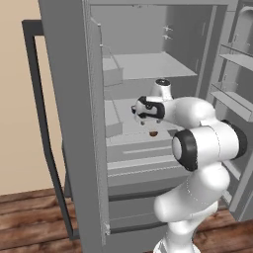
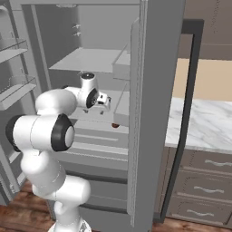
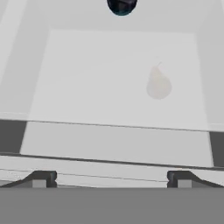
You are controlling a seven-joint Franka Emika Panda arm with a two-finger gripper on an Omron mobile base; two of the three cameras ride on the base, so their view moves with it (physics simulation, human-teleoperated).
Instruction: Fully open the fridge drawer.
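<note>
The fridge [image 1: 74, 99] stands with both doors swung open. Low inside it is the fridge drawer [image 1: 141, 154], a wide light-grey box with a thin pale strip on its front, also in the right base view [image 2: 97, 138]. My gripper [image 1: 140, 116] hovers just above the drawer's front, inside the fridge opening [image 2: 105, 105]. In the hand view the gripper [image 3: 111, 179] is open, its fingertips [image 3: 41, 178] wide apart over the drawer's front edge [image 3: 113, 146], with nothing between them. A faint pear [image 3: 157, 84] shows through the pale cover.
The small brown item [image 1: 153, 133] is the pear in the drawer, under the shelf. The open left door with its dark bar handle [image 1: 42, 128] flanks the arm. The right door carries bins [image 1: 232, 101]. A marble counter [image 2: 204, 122] with darker drawers [image 2: 206, 186] stands to the right.
</note>
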